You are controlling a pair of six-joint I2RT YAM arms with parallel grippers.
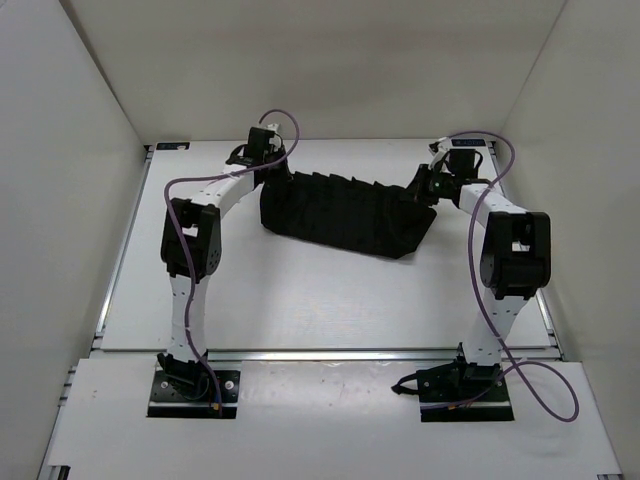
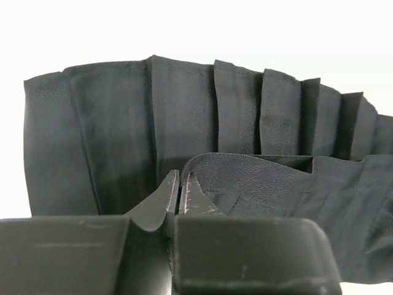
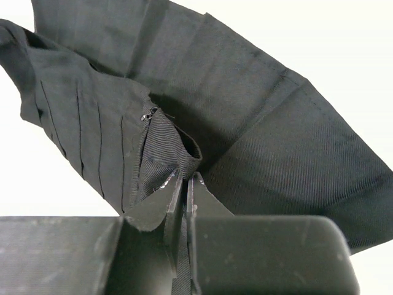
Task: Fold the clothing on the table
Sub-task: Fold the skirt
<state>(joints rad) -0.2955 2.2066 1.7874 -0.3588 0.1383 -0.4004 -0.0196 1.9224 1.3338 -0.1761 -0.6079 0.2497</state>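
The clothing (image 1: pixel 345 212) is a black pleated garment stretched across the far middle of the table (image 1: pixel 300 300), its top edge lifted between the two arms. My left gripper (image 1: pixel 268 170) is shut on its left top edge. In the left wrist view the left gripper (image 2: pixel 181 178) pinches a curled fabric edge, with pleats (image 2: pixel 184 110) hanging beyond. My right gripper (image 1: pixel 425 183) is shut on the right top corner. Seen from the right wrist, the right gripper (image 3: pixel 185 179) clamps a ribbed band beside a zipper pull (image 3: pixel 147 115), and the clothing (image 3: pixel 258 141) fans out past it.
White walls enclose the table on three sides. Metal rails (image 1: pixel 115 265) run along the table's left and right edges. Purple cables (image 1: pixel 478 300) loop off both arms. The arm bases (image 1: pixel 195 390) sit at the near edge.
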